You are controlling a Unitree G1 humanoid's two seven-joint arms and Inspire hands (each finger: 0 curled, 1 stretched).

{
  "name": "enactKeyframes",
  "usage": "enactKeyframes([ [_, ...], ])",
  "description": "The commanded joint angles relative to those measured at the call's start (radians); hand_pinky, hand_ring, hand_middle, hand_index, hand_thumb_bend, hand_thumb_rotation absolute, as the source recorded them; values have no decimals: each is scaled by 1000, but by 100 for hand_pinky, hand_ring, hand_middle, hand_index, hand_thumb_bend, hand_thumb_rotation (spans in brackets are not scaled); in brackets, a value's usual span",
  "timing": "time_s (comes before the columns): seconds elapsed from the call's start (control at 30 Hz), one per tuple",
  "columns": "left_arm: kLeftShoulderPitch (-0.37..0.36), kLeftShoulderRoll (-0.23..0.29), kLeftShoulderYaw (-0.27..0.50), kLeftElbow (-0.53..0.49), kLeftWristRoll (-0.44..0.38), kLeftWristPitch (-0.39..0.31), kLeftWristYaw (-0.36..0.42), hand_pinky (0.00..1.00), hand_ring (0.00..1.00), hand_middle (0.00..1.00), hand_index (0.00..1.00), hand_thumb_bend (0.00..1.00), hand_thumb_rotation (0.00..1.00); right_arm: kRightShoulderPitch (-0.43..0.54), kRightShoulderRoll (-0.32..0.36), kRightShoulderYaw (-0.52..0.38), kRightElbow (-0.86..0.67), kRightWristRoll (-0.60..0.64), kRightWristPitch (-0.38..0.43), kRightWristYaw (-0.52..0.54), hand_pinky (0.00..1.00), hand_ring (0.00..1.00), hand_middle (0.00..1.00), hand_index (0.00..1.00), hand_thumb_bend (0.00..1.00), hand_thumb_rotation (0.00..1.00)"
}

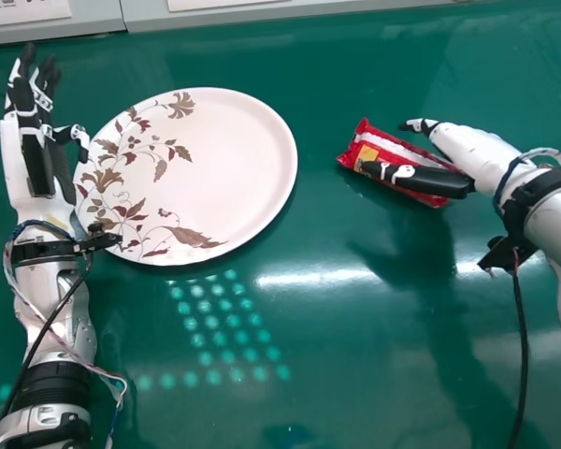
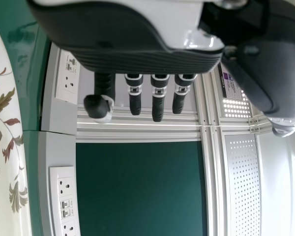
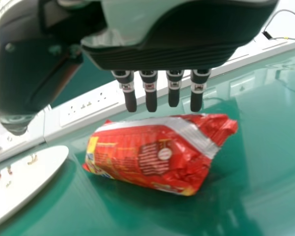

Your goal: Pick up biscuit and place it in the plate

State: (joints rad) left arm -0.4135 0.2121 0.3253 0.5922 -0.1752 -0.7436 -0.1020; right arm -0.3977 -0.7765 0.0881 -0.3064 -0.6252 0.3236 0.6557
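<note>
Well, in the head view the red biscuit packet point(image 1: 366, 152) is seen lying on the glossy green surface point(image 1: 355, 374), out towards 2 o'clock and apart from the plate point(image 1: 234, 159), its length slanted from about 10 o'clock to 4 o'clock. The right hand point(image 1: 466, 150) is held at the packet's 3 o'clock side, with part of the packet hidden behind its fingers. In the right wrist view those fingers point(image 3: 151, 101) are shown stretched out straight with narrow gaps between them, not clamped round the packet; whether the wrapper is touched cannot quite be told from this angle. Silver and yellow patches are carried on the red wrapper. The round, pale plate is set towards 10 o'clock in the head view, its 9 o'clock side decorated with brown and maroon leaves. Just beside it, at its 9 o'clock side, the left hand point(image 1: 17, 159) is held with its fingers extended, mostly straight and a little apart, and nothing is gripped by them. A cluster of light spots point(image 1: 219, 337) is cast on the surface at the plate's 6 o'clock side. At 11 o'clock, along the far edge, a pale ledge point(image 1: 140, 14) is fitted with white panels point(image 1: 19, 9).
</note>
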Motion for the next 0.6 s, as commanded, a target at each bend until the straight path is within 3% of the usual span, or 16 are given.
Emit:
enactKeyframes([
  [0.0,104,-31,-7,42,7,2,6,0,100,96,100,94,100,-24,-22,16,-13,-13,7,36,95,100,100,100,100,59],
  [0.57,108,-31,-10,22,16,18,11,0,100,97,100,97,100,-106,-92,59,-78,-104,29,225,92,100,100,100,100,60],
])
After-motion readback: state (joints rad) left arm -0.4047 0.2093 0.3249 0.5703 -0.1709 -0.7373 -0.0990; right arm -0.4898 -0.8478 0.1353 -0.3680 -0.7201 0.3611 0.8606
